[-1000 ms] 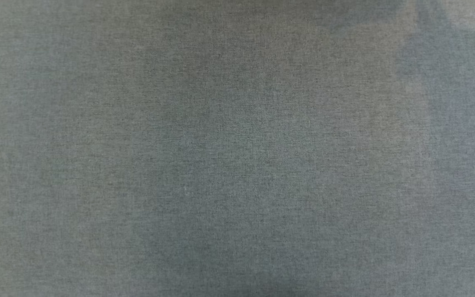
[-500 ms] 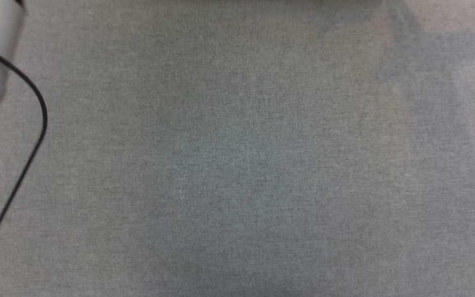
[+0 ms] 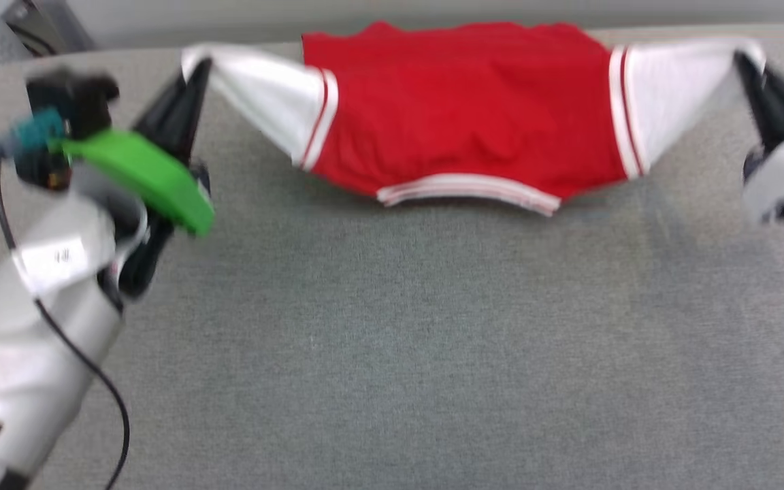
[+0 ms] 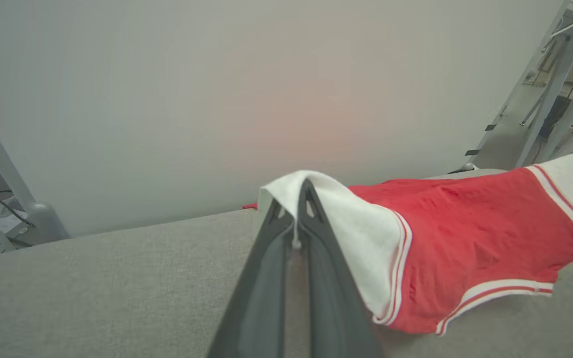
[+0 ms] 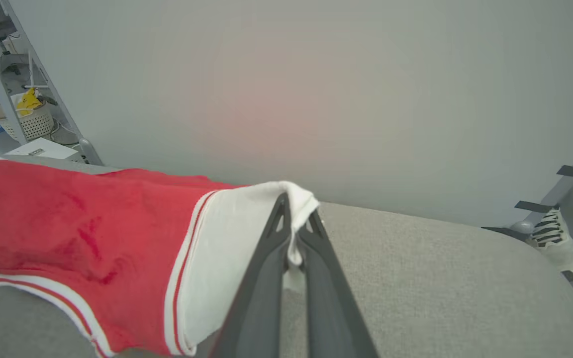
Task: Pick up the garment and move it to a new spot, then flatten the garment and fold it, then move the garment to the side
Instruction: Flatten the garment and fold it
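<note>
1. My left end effector point(image 3: 196, 68) is pinched tight on one white sleeve tip of the garment point(image 3: 460, 129); my right end effector point(image 3: 744, 62) is pinched on the other.
2. Garment is stretched between them, long axis side to side, at the far edge of the desk point(image 3: 392, 340), middle sagging.
3. Neither arm is nearer, so I'd draw both back evenly to lay it flat.

No text, number or brand was legible. A white label point(image 3: 58, 258) on the left forearm point(image 3: 24, 340) carried small dark marks, too blurred to read. The visible side of the garment point(image 3: 460, 116) showed no readable lettering.
</note>
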